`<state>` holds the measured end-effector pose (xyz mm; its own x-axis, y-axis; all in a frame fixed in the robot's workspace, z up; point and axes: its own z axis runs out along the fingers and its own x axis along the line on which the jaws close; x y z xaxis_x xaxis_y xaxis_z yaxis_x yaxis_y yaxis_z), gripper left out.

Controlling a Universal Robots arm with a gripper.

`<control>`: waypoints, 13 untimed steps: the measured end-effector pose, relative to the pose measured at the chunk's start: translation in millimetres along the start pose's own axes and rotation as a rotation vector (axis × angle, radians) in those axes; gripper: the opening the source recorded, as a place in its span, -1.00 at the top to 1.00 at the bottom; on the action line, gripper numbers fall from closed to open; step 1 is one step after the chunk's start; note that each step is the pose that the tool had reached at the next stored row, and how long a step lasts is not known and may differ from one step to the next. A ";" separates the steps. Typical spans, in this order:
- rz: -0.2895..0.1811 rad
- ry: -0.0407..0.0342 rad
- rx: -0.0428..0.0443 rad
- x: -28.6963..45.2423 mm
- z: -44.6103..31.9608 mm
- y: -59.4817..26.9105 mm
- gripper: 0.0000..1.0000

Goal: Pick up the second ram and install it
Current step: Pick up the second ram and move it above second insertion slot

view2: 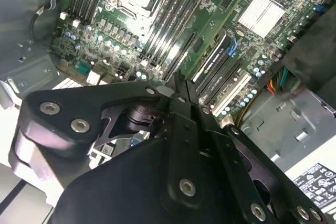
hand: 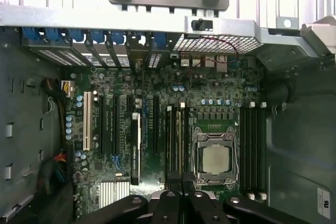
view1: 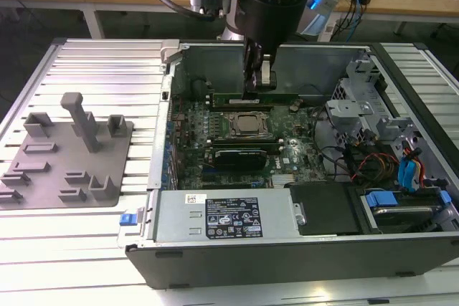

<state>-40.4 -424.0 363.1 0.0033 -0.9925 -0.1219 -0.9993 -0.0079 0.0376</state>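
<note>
The second ram (view1: 281, 96), a long thin green stick, hangs level inside the open computer case (view1: 287, 252), above the motherboard. My gripper (view1: 258, 88) comes straight down from the arm and is shut on the stick's middle. In both wrist views the black fingers (hand: 173, 195) (view2: 184, 100) are closed together over the dark memory slots (hand: 178, 140) beside the silver processor (hand: 216, 159) (view1: 247, 125). On the exterior view's left, the grey tray (view1: 50, 177) with raised blocks lies on the slatted table.
A power supply (view1: 229, 216) fills the case's near side. A metal drive cage (view1: 358, 105) and loose cables (view1: 380, 166) crowd the exterior view's right. Expansion slots (hand: 110, 124) lie beside the memory slots. The case walls rise around the motherboard.
</note>
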 end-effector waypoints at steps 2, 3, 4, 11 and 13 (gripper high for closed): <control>0.000 -0.0003 0.0001 -0.9 3.1 0.0 0.82; 0.000 -0.0006 0.0000 -3.6 5.2 -0.2 0.82; 0.000 -0.0008 0.0001 -6.1 7.3 -0.3 0.82; 0.000 -0.0007 0.0000 -14.4 23.0 -0.9 0.82; 0.000 -0.0007 0.0000 -15.8 25.2 -1.0 0.82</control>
<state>-40.5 -405.3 340.0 0.0033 -0.9925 -0.1226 -0.9993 -0.0079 0.0376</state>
